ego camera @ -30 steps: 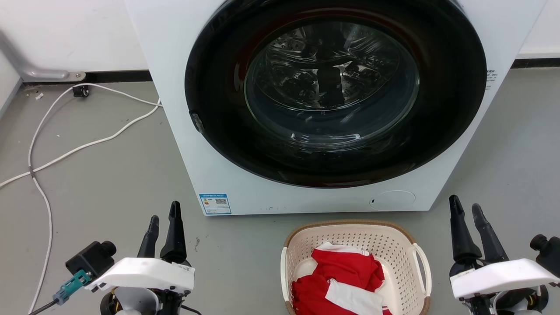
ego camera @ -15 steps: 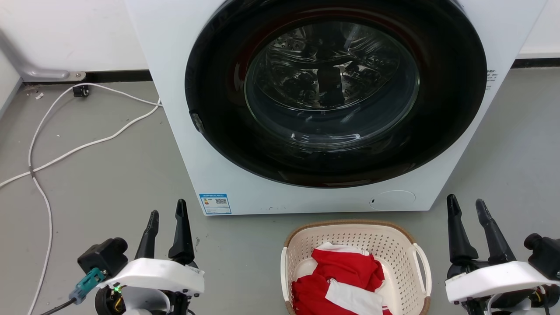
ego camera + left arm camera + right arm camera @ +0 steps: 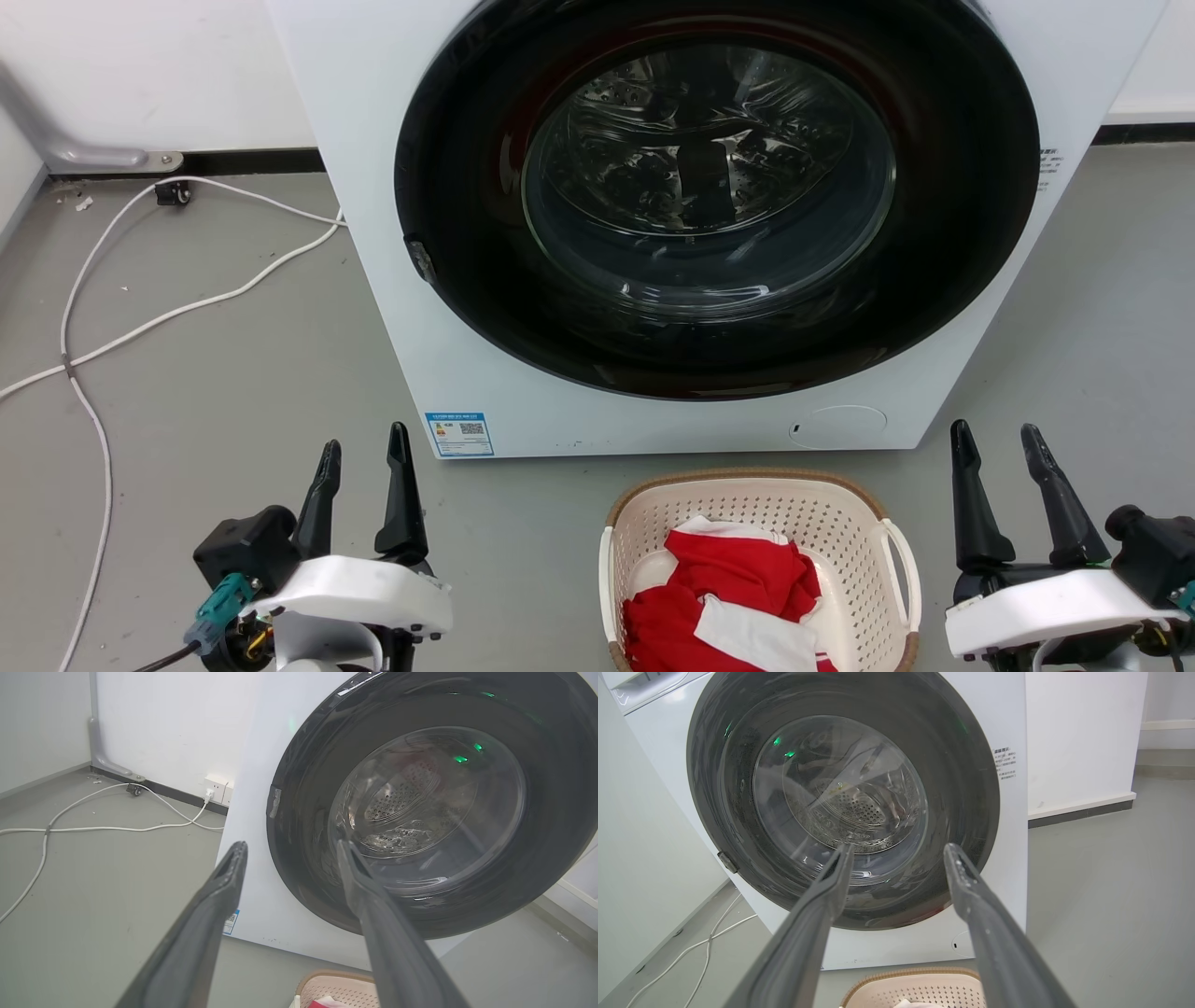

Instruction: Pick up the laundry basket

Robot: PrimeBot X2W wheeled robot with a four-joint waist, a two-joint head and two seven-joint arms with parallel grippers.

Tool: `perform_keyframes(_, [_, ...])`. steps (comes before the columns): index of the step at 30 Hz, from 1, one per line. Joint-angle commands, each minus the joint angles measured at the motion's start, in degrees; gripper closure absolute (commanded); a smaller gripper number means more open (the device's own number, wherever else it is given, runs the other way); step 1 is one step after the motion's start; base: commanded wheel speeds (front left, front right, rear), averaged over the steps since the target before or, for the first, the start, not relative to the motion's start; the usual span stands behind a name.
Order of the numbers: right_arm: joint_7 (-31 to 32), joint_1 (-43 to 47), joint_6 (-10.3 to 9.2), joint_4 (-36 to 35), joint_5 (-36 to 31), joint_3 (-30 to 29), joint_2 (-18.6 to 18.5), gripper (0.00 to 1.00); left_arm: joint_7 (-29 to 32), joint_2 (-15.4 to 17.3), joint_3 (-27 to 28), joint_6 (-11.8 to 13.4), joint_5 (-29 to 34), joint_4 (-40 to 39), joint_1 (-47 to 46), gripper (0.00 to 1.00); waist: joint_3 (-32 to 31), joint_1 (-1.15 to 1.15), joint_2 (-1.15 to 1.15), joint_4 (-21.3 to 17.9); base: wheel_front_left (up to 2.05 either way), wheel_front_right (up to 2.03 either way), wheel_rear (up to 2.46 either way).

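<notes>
Presently left gripper point(image 3: 364, 437), right gripper point(image 3: 994, 427): fingers spread, empty, either side of laundry basket point(image 3: 742, 478).

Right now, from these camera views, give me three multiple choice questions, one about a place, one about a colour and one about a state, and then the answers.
1. Where is the laundry basket?
A. On the floor in front of the washing machine
B. On top of the machine
C. Inside the drum

2. What colours is the cloth in the basket?
A. Blue and yellow
B. Red and white
C. Green and black

3. How do the left gripper and the right gripper stand?
A. Both shut on the basket's handles
B. Left open, right shut on the cloth
C. Both open, holding nothing

Answers:
1 A: the head view shows it on the grey floor just below the machine's front.
2 B: red folds with white patches lie in it.
3 C: in each wrist view the jaws stand apart with nothing between them.
</notes>
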Motion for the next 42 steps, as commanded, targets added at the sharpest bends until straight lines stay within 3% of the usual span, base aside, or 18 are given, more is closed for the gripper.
perform_keyframes(1, [-0.51,0.33,-0.02,-0.85,-1.07,0.04,-0.29,0.00,-0.45,0.19,-0.17,0.23,1.33,-0.74,0.40,0.00,-0.01,0.00,0.00,0.01,0.00,0.00,0.00])
perform_keyframes(42, [-5.27,2.62,-0.02,-3.02,-15.03,0.80,-0.39,0.00,-5.33,0.26,-2.60,1.58,18.60,-0.35,1.68,0.00,0.01,0.00,0.00,0.02,0.00,0.00,0.00])
